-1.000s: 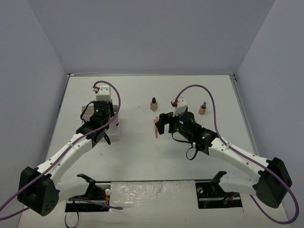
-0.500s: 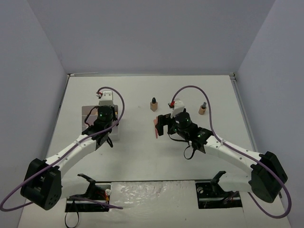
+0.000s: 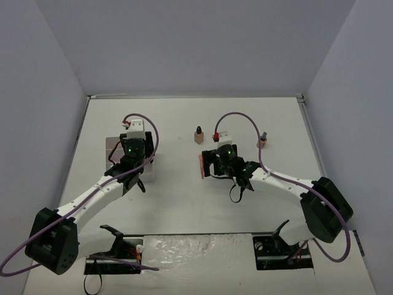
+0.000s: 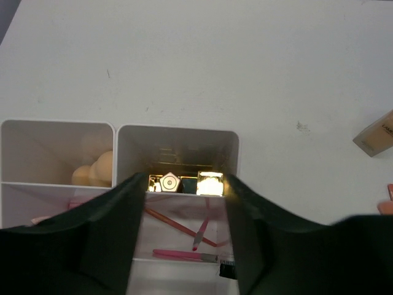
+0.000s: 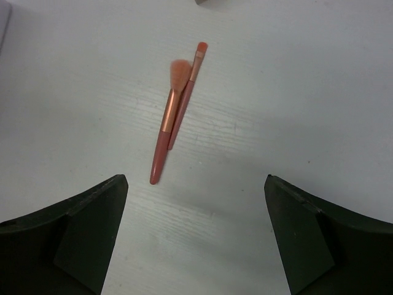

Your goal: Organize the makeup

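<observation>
The white organizer [image 4: 177,132] holds makeup: two gold-topped lipstick tubes [image 4: 163,183] in its back right cell, peach sponges [image 4: 92,172] in the cell to the left, and thin pink sticks [image 4: 184,252] in a nearer cell. My left gripper [image 4: 184,182] hovers open over the lipstick cell, holding nothing. Two pink brushes [image 5: 175,110] lie side by side on the table. My right gripper [image 5: 195,184] is open just short of their handle ends, not touching them. One tan bottle [image 3: 198,135] stands mid-table, another [image 3: 262,142] to the right.
In the overhead view the organizer [image 3: 112,146] sits on the left under the left arm. A tan bottle [image 4: 376,135] shows at the right edge of the left wrist view. Grey walls [image 3: 55,92] enclose the white table [image 3: 184,203] on three sides.
My left gripper has opened over the lipstick cell. The right arm has lowered its gripper toward the pink brushes, its jaws slightly narrower.
</observation>
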